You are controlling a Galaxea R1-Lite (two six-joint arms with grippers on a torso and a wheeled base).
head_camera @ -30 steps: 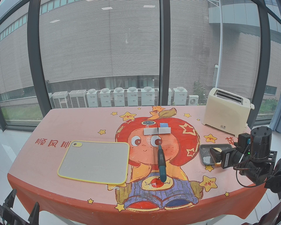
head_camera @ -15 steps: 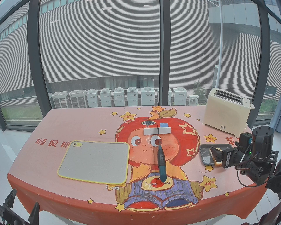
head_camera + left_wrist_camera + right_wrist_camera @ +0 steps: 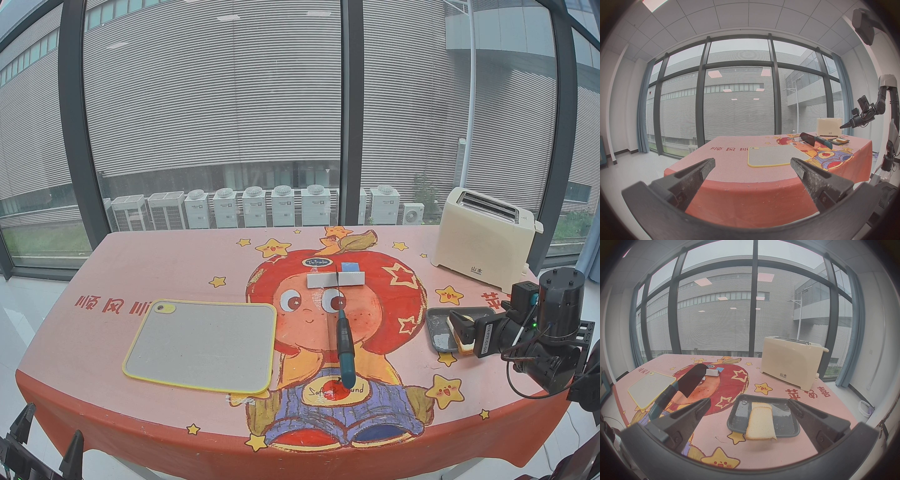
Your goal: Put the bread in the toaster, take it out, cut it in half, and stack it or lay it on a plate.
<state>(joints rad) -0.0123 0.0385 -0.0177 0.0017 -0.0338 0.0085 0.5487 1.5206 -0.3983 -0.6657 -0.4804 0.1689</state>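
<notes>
Two pale bread slices [image 3: 761, 422] lie in a dark tray [image 3: 737, 421] at the table's right, the nearer slice overhanging the tray's near rim. My right gripper [image 3: 749, 403] hovers open just in front of the tray, a finger on either side of the bread [image 3: 464, 342]; in the head view this right gripper [image 3: 459, 331] is at the tray's [image 3: 437, 325] near right corner. The cream toaster [image 3: 484, 237] stands behind the tray with empty slots. My left gripper [image 3: 752, 161] is open and low, off the table's front left.
A grey cutting board [image 3: 203, 344] with a yellow rim lies at the left front. A teal-handled knife [image 3: 344, 350] lies mid-table, its blade on a small grey rest [image 3: 335, 279]. The table's front edge curves just below the board and the knife.
My right gripper has stayed nearly still at the tray's near edge. The bread, knife and board have not moved.
</notes>
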